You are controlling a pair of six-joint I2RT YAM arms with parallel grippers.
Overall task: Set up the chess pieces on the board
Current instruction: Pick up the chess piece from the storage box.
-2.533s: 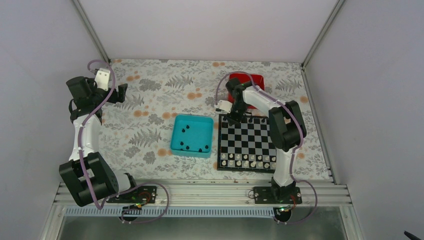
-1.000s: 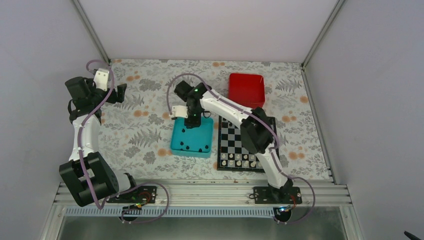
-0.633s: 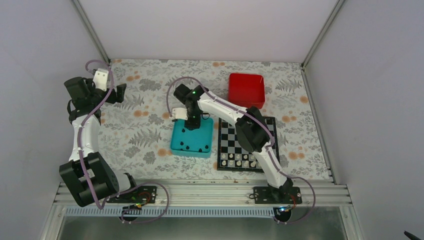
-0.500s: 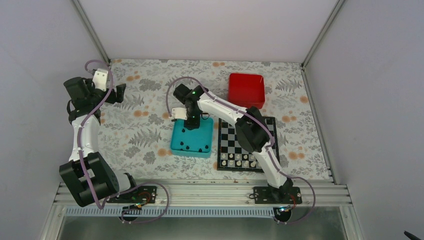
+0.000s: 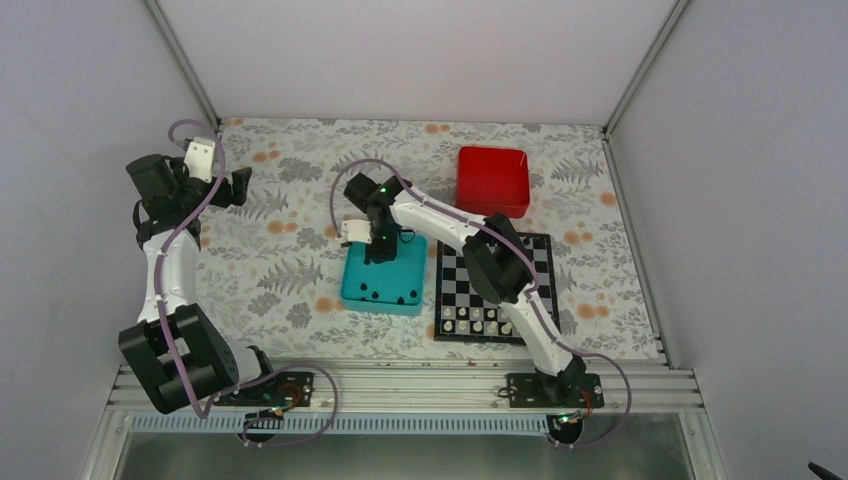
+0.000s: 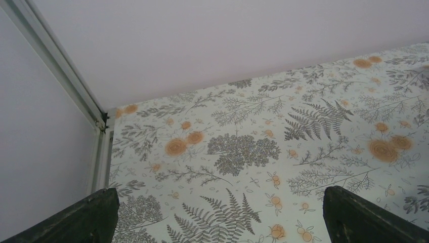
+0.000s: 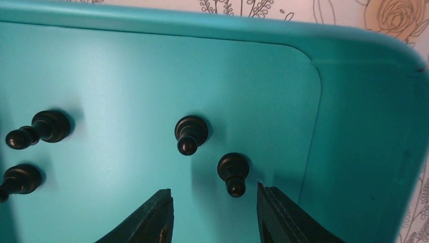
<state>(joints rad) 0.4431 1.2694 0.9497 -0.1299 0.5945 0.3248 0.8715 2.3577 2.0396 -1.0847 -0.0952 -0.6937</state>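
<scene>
Several black chess pieces lie in the teal tray (image 5: 352, 280). In the right wrist view one pawn (image 7: 233, 172) stands just ahead of my right gripper (image 7: 212, 190), close to its right finger (image 7: 278, 215), and another pawn (image 7: 191, 133) stands a little farther on. That gripper is open with nothing between its fingers, low inside the tray's far part (image 5: 375, 255). The board (image 5: 495, 262) lies right of the tray, partly hidden by my right arm. My left gripper (image 5: 243, 183) hangs wide open over the bare cloth at the far left (image 6: 220, 202).
Pale pieces (image 5: 490, 321) fill the board's two near rows. A red tray (image 5: 493, 180) sits beyond the board. The teal tray's far wall (image 7: 364, 152) rises close to my right finger. Two more black pawns (image 7: 35, 131) lie at the tray's left.
My right arm has swung left from the board's far left corner to the teal tray and now reaches into it. The left arm has stayed put.
</scene>
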